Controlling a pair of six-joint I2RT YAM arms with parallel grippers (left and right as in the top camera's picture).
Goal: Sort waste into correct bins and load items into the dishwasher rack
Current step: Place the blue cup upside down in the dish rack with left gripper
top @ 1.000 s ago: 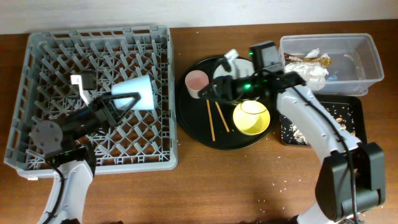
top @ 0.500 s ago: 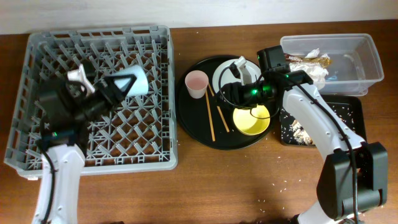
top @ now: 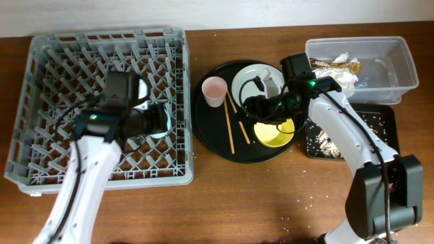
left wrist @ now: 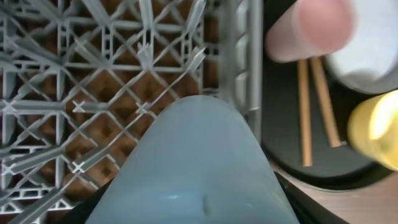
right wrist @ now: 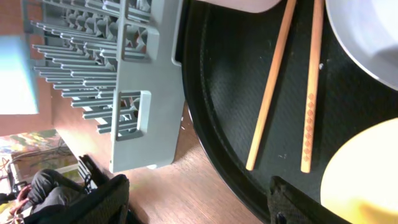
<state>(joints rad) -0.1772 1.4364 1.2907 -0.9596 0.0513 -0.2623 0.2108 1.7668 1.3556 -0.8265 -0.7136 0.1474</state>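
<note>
My left gripper (top: 154, 120) is shut on the light blue cup (top: 161, 116) and holds it over the right part of the grey dishwasher rack (top: 41, 61). The cup fills the lower left wrist view (left wrist: 193, 168). My right gripper (top: 256, 107) is open and empty above the round black tray (top: 203, 129), over the wooden chopsticks (top: 230, 132), which also show in the right wrist view (right wrist: 270, 93). The pink cup (top: 214, 89), the pale plate (top: 245, 76) and the yellow bowl (top: 274, 132) stand on that tray.
The clear tub (top: 400, 68) at the back right holds white napkins (top: 344, 78) and a brown-gold wrapper (top: 339, 66). The shallow black tray (top: 380, 122) in front of it holds food scraps (top: 319, 139). The rack's right wall (right wrist: 137, 74) lies close to the round tray.
My left arm has come down and turned over the rack's right part, carrying the blue cup. My right gripper has shifted a little right and toward the yellow bowl.
</note>
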